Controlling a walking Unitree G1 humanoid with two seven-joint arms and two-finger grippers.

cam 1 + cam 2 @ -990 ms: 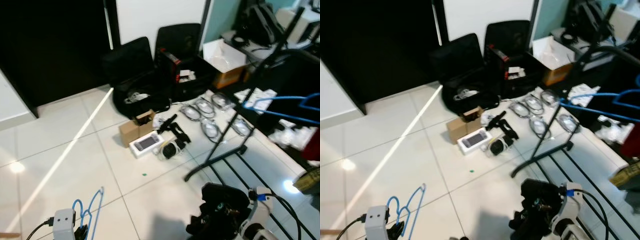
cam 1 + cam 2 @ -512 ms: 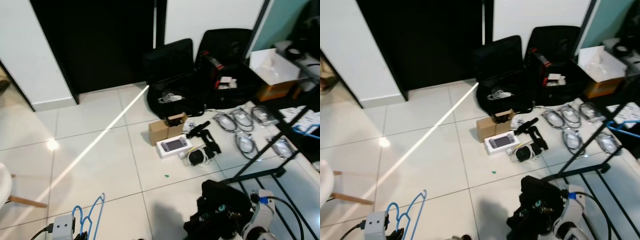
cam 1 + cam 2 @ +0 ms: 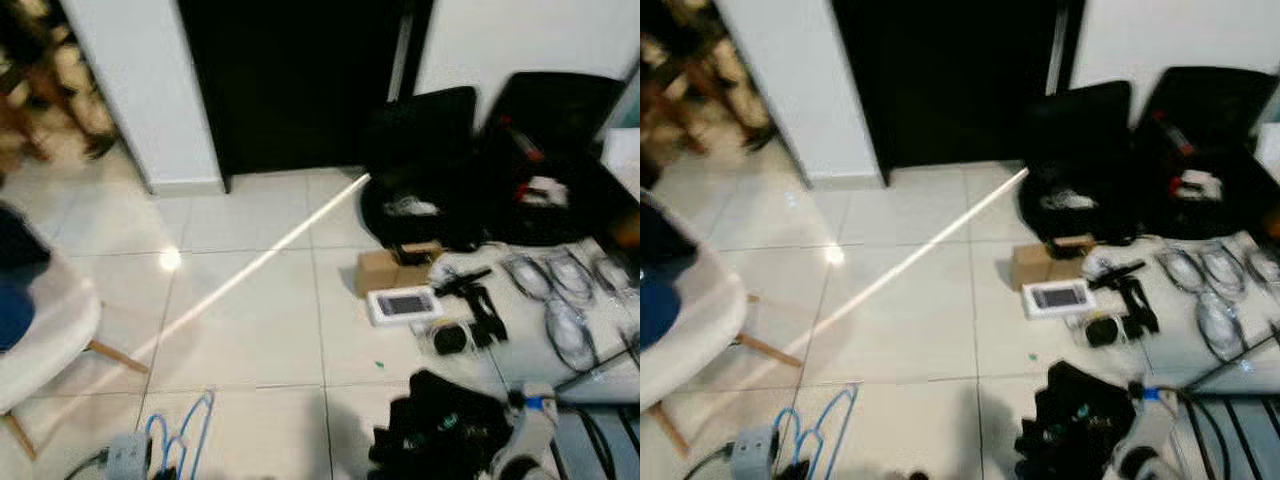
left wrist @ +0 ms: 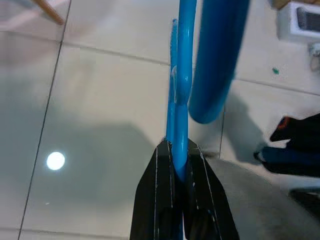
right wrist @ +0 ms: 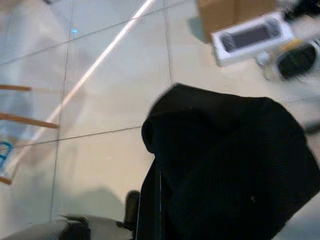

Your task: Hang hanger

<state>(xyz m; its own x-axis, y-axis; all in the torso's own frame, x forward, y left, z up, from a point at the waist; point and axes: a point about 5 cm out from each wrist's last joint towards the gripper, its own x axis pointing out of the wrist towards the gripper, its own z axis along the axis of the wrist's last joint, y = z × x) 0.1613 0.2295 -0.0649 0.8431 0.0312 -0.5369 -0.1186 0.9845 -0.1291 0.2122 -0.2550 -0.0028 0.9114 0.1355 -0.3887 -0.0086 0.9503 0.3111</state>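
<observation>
A blue plastic hanger (image 4: 179,95) hangs low over the white tiled floor at my lower left, and my left gripper (image 4: 178,159) is shut on its thin bar. The same hanger (image 3: 182,440) rises just above the grey left wrist. At my lower right, a crumpled black garment (image 3: 440,432) is bunched over my right gripper (image 5: 151,200). That gripper is shut on the garment (image 5: 230,160), and the cloth hides most of its fingers.
A white chair (image 3: 45,330) with wooden legs stands at the left. Open black bags (image 3: 430,160), a cardboard box (image 3: 385,270), a white boxed device (image 3: 405,303) and coiled cables (image 3: 565,300) litter the floor at the right. A dark doorway (image 3: 290,80) lies ahead.
The camera has swung left: most of the black rack and the blue hanger on it have left the picture, and the white chair has come in. Both grippers keep their hold.
</observation>
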